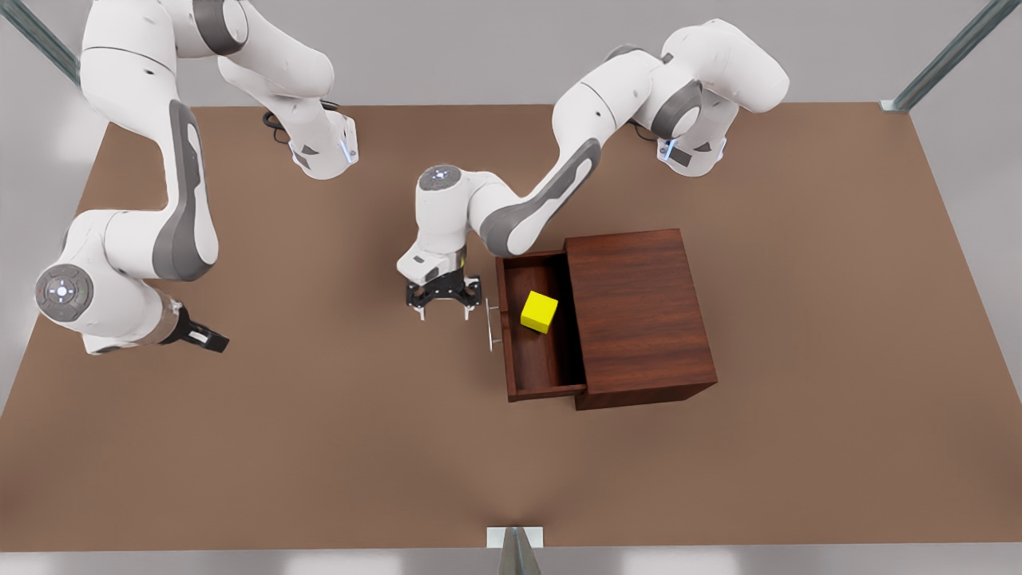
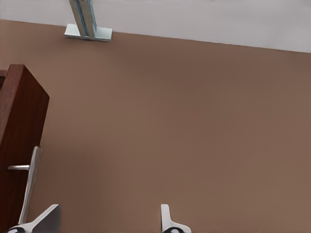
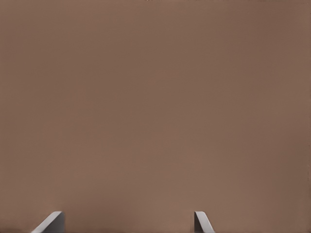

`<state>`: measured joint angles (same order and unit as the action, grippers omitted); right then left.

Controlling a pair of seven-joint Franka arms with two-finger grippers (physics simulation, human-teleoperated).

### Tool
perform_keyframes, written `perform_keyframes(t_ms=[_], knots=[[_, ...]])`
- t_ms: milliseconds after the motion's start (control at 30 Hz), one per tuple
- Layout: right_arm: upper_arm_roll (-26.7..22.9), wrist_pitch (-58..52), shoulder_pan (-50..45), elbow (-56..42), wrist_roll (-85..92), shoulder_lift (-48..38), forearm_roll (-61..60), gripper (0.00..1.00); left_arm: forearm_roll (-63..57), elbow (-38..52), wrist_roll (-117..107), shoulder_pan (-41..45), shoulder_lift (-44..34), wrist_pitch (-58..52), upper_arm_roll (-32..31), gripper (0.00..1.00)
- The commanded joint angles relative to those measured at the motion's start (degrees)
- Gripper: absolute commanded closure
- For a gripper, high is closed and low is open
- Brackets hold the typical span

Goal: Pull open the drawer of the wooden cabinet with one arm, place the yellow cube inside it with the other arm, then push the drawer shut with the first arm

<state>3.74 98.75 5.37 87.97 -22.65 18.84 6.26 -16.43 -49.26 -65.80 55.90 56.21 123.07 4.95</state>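
Standing open from the boxy dark reddish-brown wooden cabinet — shallow drawer, small yellow cube lying inside. Hovering open-fingered beside the silver handle: left gripper. Waiting, fingers apart, well aside: right gripper. Probably pending — pushing shut.

The wooden cabinet is dark reddish-brown and boxy. Its drawer stands pulled out toward the front view's left. The small yellow cube lies inside the drawer, close to the cabinet.
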Motion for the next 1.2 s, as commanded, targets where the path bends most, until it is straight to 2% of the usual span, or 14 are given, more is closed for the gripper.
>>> perform_keyframes(t_ms=[0,167,300,700,900,1167], knots=[[-6.64,-1.36,-4.85,-1.48,26.34,0.23,-4.06,0.0,-0.36,0.04,-26.58,0.09,0.74,4.81,0.76,0.0],[-6.38,-1.54,-3.88,-2.28,27.22,0.32,-3.89,0.0,-4.05,-0.14,-25.35,0.09,2.32,4.29,0.85,0.0],[-6.46,-1.54,-3.97,-2.28,26.78,0.41,-3.8,0.0,-3.96,-0.31,-18.23,0.0,2.23,-1.87,0.76,0.0],[-6.38,-1.54,-4.14,-2.28,26.35,0.5,-3.8,0.0,-4.31,-1.98,-10.84,0.7,2.67,-8.63,0.32,0.0],[-6.38,-1.54,-4.14,-2.28,26.35,0.58,-3.8,0.0,-3.35,-2.34,-9.61,0.7,1.88,-15.75,0.23,0.0],[-6.29,-1.54,-4.14,-2.28,25.91,0.67,-3.71,0.0,-0.53,-3.57,-6.01,-1.14,0.56,-17.34,0.23,0.0]])
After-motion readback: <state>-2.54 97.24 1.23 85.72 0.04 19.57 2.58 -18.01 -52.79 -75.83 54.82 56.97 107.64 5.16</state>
